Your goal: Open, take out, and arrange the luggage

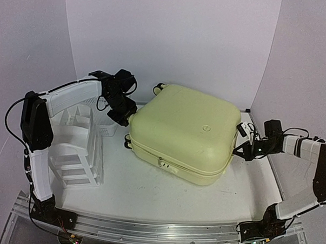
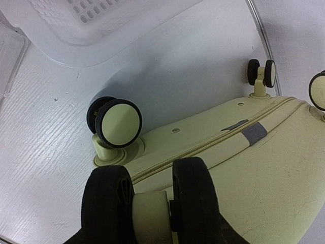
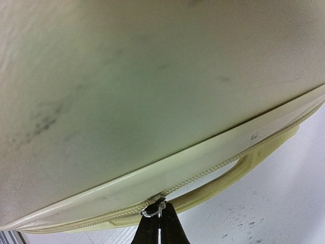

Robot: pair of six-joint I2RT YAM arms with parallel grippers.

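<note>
Suitcase (image 1: 184, 131) closed, lying flat at mid-table (image 1: 149, 197).
Overhead: left gripper (image 1: 126, 118) at a wheeled corner, right gripper (image 1: 241, 150) at the opposite side. Left wrist: jaws clamp one wheel (image 2: 150, 208). Right wrist: jaws pinched shut on the zipper pull (image 3: 155, 209).

The luggage (image 1: 187, 131) blocks the table (image 1: 149, 192) middle, basket (image 1: 106, 130) and drawer unit (image 1: 75, 150) its left; near strip free.

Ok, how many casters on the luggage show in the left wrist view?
4 casters on the luggage: near caster bottom centre, left caster on the table, far caster top right, edge caster cropped at right. None seems hidden.
</note>
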